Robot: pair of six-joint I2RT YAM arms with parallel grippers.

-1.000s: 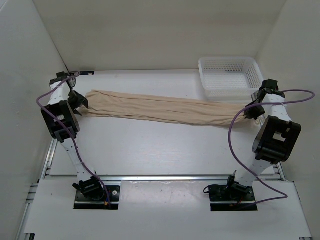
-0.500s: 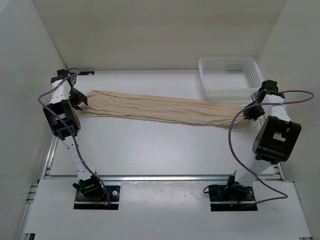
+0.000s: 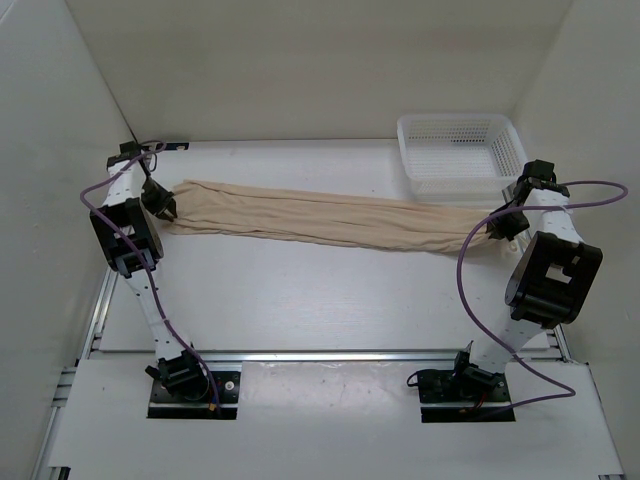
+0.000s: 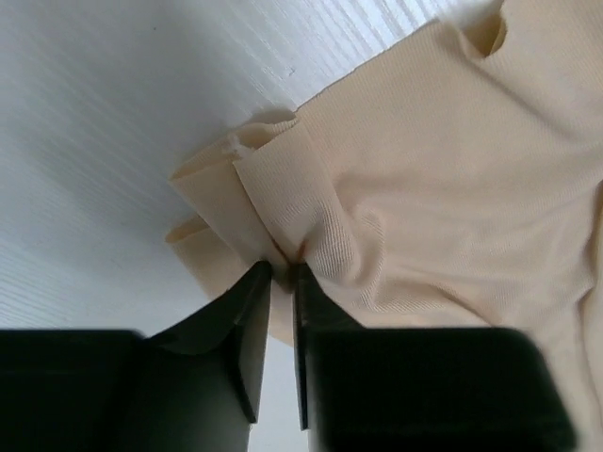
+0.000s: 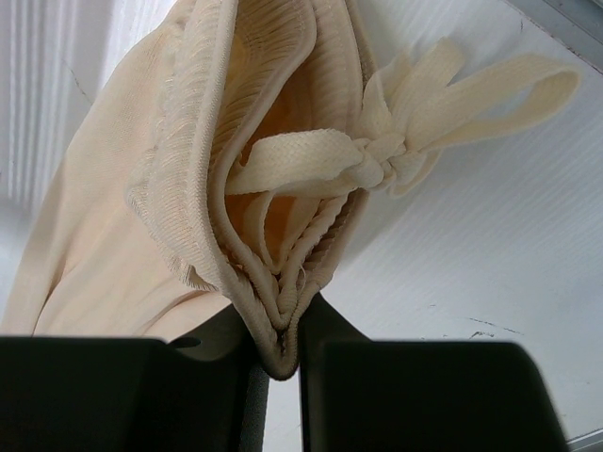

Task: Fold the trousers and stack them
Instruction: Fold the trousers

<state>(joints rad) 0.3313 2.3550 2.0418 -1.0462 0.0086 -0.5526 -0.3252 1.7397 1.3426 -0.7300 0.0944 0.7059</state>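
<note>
the left claw (image 4: 281,271) pinches a folded corner of the beige trousers (image 4: 452,188), jaws nearly together; the cloth lies wrinkled on the white surface (image 4: 113,113).

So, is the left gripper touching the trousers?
Touching. The left wrist view shows the left gripper pinching a fold of the trousers between its jaws.
</note>
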